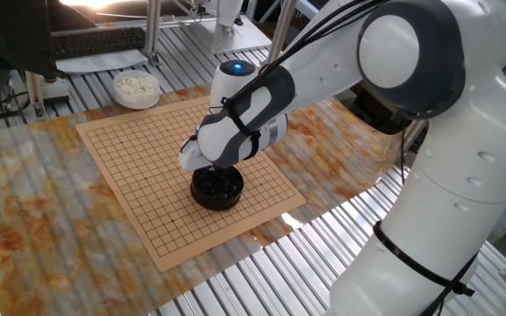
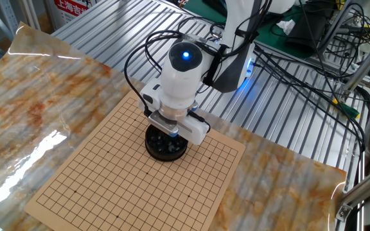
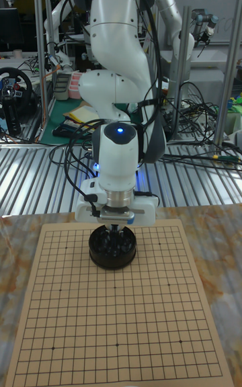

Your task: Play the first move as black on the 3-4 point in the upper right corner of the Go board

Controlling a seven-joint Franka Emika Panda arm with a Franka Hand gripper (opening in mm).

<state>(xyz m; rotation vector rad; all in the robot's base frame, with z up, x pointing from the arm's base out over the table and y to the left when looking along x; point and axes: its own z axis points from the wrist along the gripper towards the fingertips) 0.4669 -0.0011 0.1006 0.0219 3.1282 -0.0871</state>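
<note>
The gripper (image 3: pixel 117 231) hangs straight down over the black bowl (image 3: pixel 112 246), its fingers (image 3: pixel 119 234) dipped inside the rim among the black stones (image 3: pixel 107 244). The wrist body hides the fingers in both fixed views and the tall view is too small to settle it, so I cannot tell whether they are clenched on a stone or released.

The bowl stands on the Go board (image 3: pixel 114 320), in the tall view toward the far side and on the middle line. In one fixed view the bowl (image 1: pixel 216 189) is toward the board's (image 1: pixel 121 167) right side, under the white wrist. In the other fixed view the bowl (image 2: pixel 166 145) is near the middle of the far edge of the board (image 2: pixel 108 186), and glossy stones show inside it.

The board grid is bare of stones: only lines and small star dots on tan wood. The 3-4 point (image 3: pixel 166 256) is unoccupied, to the right of the bowl and apart from it.

A white bowl (image 1: pixel 136 88) of white stones stands off the board, just beyond the middle of one edge, on the worktop (image 1: pixel 25 211), which carries a marbled orange-brown sheet. A blue light (image 2: pixel 185 54) glows on the wrist top. Cables (image 2: pixel 140 51) loop from the wrist back to the arm.
</note>
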